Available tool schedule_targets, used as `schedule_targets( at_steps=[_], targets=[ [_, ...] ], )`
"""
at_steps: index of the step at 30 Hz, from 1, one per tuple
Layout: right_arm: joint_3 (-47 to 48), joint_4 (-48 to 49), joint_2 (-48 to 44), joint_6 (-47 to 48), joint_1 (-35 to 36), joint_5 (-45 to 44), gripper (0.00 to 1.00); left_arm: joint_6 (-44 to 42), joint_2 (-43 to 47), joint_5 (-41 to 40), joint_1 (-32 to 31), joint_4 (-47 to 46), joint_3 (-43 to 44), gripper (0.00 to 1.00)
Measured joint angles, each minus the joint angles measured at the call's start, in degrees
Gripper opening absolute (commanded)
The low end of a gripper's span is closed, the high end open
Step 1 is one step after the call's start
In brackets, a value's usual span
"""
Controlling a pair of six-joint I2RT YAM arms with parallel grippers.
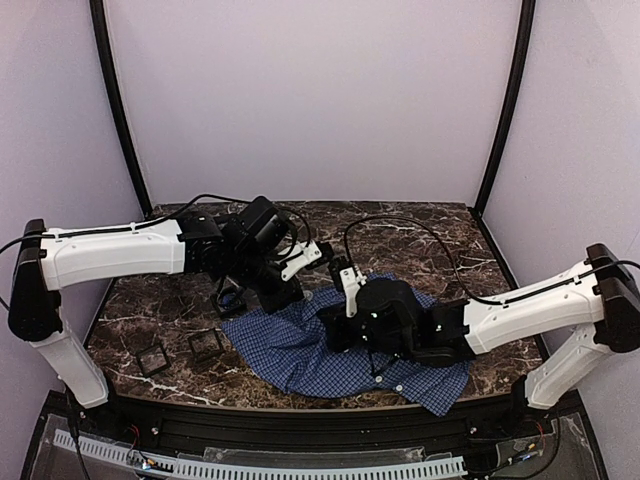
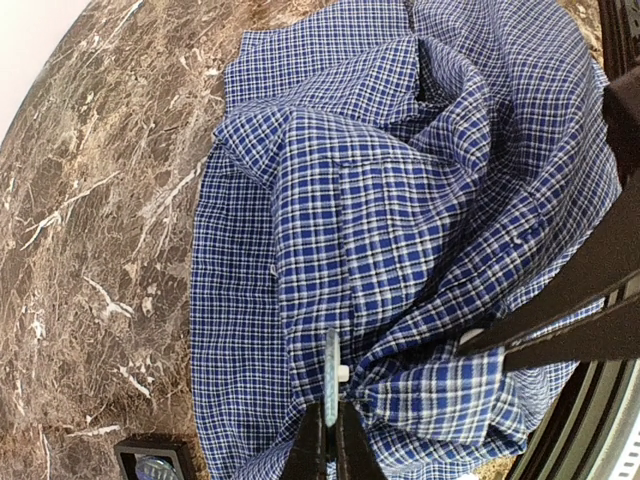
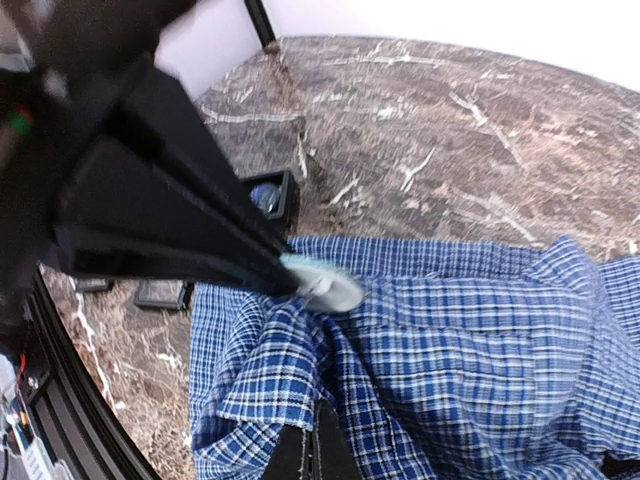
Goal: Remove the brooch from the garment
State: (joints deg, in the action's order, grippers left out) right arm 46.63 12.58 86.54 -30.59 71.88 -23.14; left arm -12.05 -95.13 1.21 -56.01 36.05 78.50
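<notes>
The garment (image 2: 400, 210), a blue-and-white checked shirt, lies bunched on the marble table (image 1: 160, 310). In the left wrist view my left gripper (image 2: 331, 425) is shut on the brooch (image 2: 331, 375), a thin pale disc seen edge-on, with the cloth drawn up behind it. The right wrist view shows the same brooch (image 3: 322, 283) at the tips of the left fingers (image 3: 190, 230). My right gripper (image 3: 315, 450) is shut on a fold of the garment (image 3: 480, 350) just below the brooch. From above, the left gripper (image 1: 328, 256) and the right gripper (image 1: 346, 282) meet over the garment's (image 1: 300, 355) far edge.
Small black open boxes sit on the table left of the shirt (image 1: 152, 358), (image 1: 205, 345), with another under the left arm (image 1: 230, 300). One box (image 3: 268, 195) is close to the brooch. A black rail (image 1: 300, 420) lines the near table edge.
</notes>
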Motion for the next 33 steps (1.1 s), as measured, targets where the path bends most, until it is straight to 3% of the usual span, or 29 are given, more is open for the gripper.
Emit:
schedule_targets(
  at_steps=[8,16,17,22,23,27,33],
  targets=[
    [-2.93,2.82,-7.91,-1.07,0.2,-5.44,0.0,-0.48,0.0,-0.02,0.0,0.07,0.0,0.01],
    [-4.35,1.01,-9.09,-3.19,0.2,-7.23,0.0,2.95,0.13,-4.63,2.62,-0.15,0.17,0.01],
    [-4.79,0.46,-9.09,-4.0,0.22,-7.13,0.04,3.96,0.42,-4.35,4.09,-0.44,0.17,0.01],
    [-7.78,-1.9,-10.27,-7.48,0.2,-6.12,0.73,6.97,4.24,3.34,9.22,-3.76,-0.42,0.01],
    [-8.5,-2.56,-11.17,-7.82,0.15,-5.79,0.81,7.37,5.42,5.75,9.53,-4.63,-0.66,0.01],
    [-10.8,-3.5,-17.51,-7.28,-1.49,-2.29,0.97,8.63,8.81,17.11,9.22,-7.67,-0.98,0.01],
    [-14.03,2.6,-27.36,-3.48,-8.48,11.82,0.97,11.5,9.44,33.73,8.92,-11.89,-1.79,0.01]
  ],
)
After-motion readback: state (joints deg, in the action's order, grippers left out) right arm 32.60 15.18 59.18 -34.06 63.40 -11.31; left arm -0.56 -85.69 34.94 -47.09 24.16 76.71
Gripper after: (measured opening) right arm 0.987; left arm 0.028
